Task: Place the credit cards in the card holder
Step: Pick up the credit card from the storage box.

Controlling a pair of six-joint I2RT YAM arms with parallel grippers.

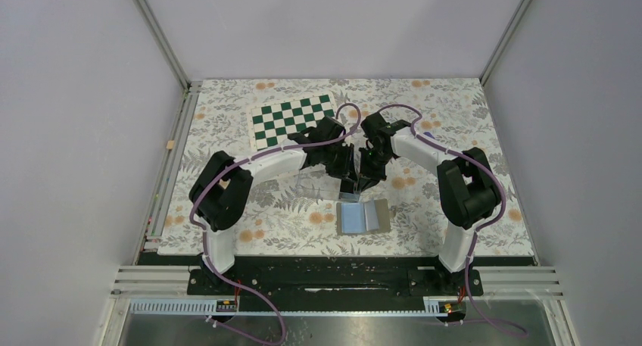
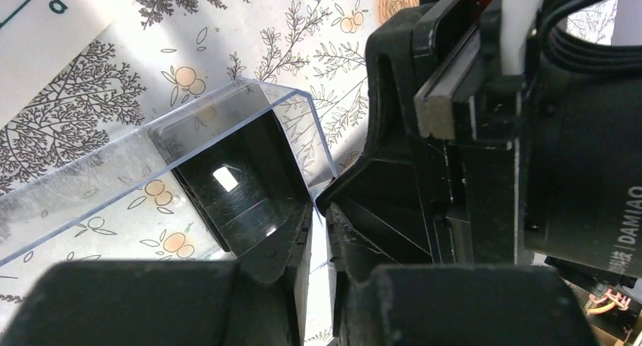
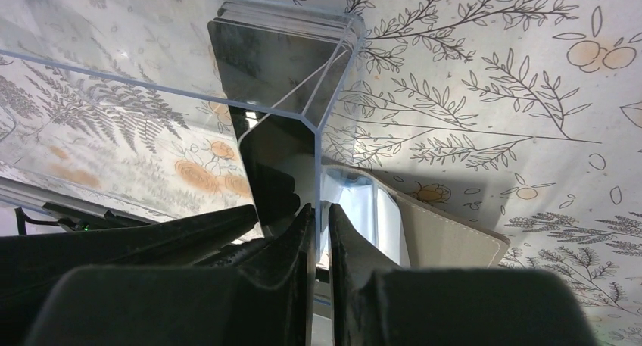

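Note:
The clear card holder stands on the floral mat just behind the open wallet. In the left wrist view the card holder has black credit cards leaning inside its near end. In the right wrist view the cards show through the card holder's wall. My left gripper is nearly shut, with one finger inside the box and a thin clear wall edge in the gap. My right gripper is shut on the holder's corner wall. Both grippers, left and right, meet at the holder's right end.
The taupe wallet lies open, light-blue inside up, in front of the grippers; it also shows in the right wrist view. A green-and-white checkerboard lies at the back left. The right arm's wrist sits close beside my left gripper.

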